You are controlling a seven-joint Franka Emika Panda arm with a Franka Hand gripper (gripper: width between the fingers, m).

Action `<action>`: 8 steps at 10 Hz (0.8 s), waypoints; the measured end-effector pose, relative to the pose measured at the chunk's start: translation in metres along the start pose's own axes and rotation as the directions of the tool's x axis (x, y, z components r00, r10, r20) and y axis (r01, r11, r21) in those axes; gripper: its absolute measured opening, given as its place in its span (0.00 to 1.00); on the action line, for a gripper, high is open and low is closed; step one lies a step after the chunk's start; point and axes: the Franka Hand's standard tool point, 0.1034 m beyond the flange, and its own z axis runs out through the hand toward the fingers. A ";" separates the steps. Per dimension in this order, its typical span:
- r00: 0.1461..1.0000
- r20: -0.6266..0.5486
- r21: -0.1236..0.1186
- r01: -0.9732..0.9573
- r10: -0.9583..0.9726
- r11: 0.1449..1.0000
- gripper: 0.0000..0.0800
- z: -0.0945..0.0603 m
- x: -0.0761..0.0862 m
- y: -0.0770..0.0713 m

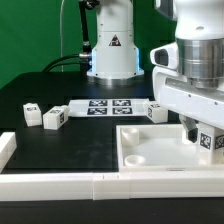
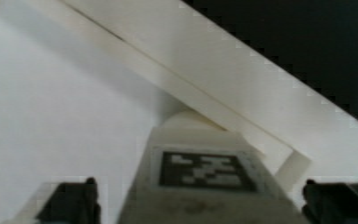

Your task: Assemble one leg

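On a black bench [image 1: 60,150] against a green backdrop, the exterior view shows white furniture parts laid out in front of a robot arm. At the exterior view's far left, a white rail [image 1: 6,150] stands at the bench edge, joining a long white barrier [image 1: 60,183] that runs along the near edge. Behind it sit two small chunky white blocks with black-and-white tags: one spare leg [image 1: 30,114] and, just beside it to the right, a second spare leg [image 1: 54,118]. Further right lies the marker board [image 1: 103,107] — a thin flat white strip carrying several square tags — and at its right end a third spare leg [image 1: 157,112] stands near the arm's base [image 1: 112,50]. In the near right of the scene rests the large white square panel [image 1: 150,150], with raised edges and a round socket visible at its near left corner. Over the panel's right part hangs the gripper [image 1: 205,138], and between its fingers is the leg [image 1: 207,140], its tag facing the camera, standing on the panel surface as the fingers open. The wrist view looks down along the dark fingers [image 2: 69,200], which stand on either side of the leg [image 2: 206,165], opening around it, with the panel's pale surface and a raised edge [image 2: 229,70] slanting behind it.
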 end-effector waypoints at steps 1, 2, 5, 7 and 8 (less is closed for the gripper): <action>0.994 -0.002 -0.001 0.110 -0.110 0.994 0.78 0.000 0.000 0.000; 0.979 -0.002 -0.001 0.204 -0.204 0.979 0.81 0.000 -0.001 -0.001; 0.854 -0.011 0.005 0.521 -0.521 0.854 0.81 -0.003 -0.004 -0.005; 0.731 -0.012 0.003 0.683 -0.683 0.731 0.81 -0.003 -0.005 -0.006; 0.618 -0.012 -0.002 0.786 -0.786 0.618 0.81 -0.003 -0.004 -0.005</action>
